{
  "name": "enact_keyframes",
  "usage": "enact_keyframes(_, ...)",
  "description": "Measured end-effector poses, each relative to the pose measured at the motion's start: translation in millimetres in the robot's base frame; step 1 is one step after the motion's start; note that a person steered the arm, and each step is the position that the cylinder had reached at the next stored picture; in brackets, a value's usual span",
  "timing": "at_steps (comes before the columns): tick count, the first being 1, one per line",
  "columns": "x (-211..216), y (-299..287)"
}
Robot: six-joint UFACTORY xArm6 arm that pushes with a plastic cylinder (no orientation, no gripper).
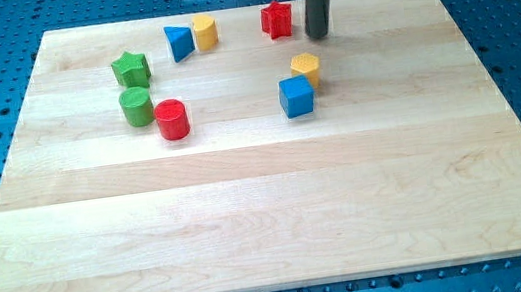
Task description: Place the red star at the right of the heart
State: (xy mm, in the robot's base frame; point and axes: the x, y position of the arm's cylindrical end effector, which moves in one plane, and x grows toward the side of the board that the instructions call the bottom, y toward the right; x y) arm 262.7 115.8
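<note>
Red star (276, 19) sits near the board's top edge, our tip (318, 35) just to its right, clawless, seemingly poised to push it toward the yellow heart (306, 66).

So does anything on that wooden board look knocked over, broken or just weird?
Nothing stands out. The blocks all sit flat on the board, clustered near the view's top. My tip rests just right of the red star, with no damage visible.

my tip (318, 35), just right of red star (276, 19)
</note>
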Motion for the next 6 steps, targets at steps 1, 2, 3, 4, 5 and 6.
enact_keyframes(1, -22, -3)
enact_keyframes(2, -27, -21)
enact_keyframes(3, -26, -47)
enact_keyframes(4, -5, -41)
enact_keyframes(5, -2, -68)
enact_keyframes(6, -1, -65)
